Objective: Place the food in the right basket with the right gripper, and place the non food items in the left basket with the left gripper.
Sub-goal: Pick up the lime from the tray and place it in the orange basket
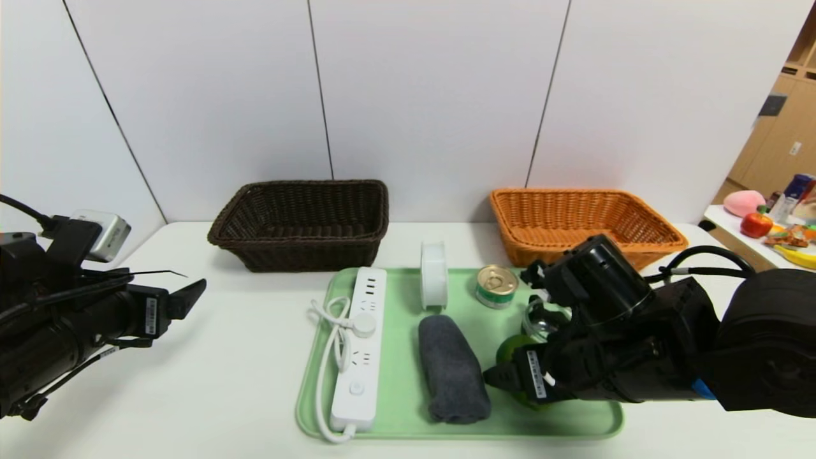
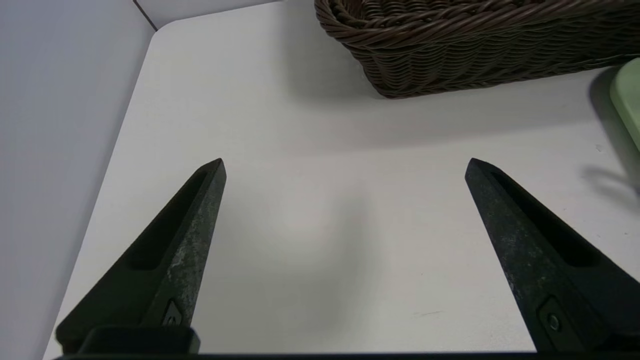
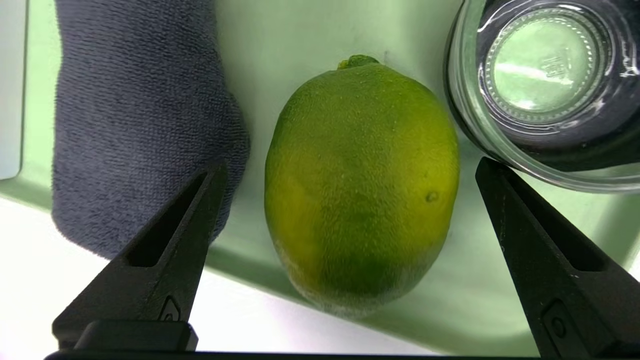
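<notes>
Over the tray's right front corner: our right gripper (image 3: 350, 170) hangs with its jaws spread as wide as they go, holding nothing.

Straddle: in the right wrist view the green fruit (image 3: 360, 185) sits in the gap, one finger (image 3: 165, 250) off either flank, neither touching the skin as far as we can see.

Long axis: the fruit's stem end points away from the wrist, so its length runs along the fingers and the jaws would close across its narrow width; we judge that the easier grip.

Neighbours: the rolled towel (image 3: 140, 115) lies just beside one finger, the glass dish (image 3: 545, 85) just beside the other; we expect a straight descent to clear both, though narrowly.

Tray: the green tray (image 1: 395, 408) sits at the table's front middle, also carrying the power strip (image 1: 360, 347) along its left edge, the tape roll (image 1: 433, 275) at its back edge and the tin (image 1: 496, 286) beside that.

Destination: the orange basket (image 1: 580, 220) stands at the table's back right, beyond the gripper.

Nearer arm: the right one, already on the fruit.

Left side: our left gripper (image 2: 345, 170) waits wide and empty over the table's left edge, near the dark basket (image 1: 303, 223).
</notes>
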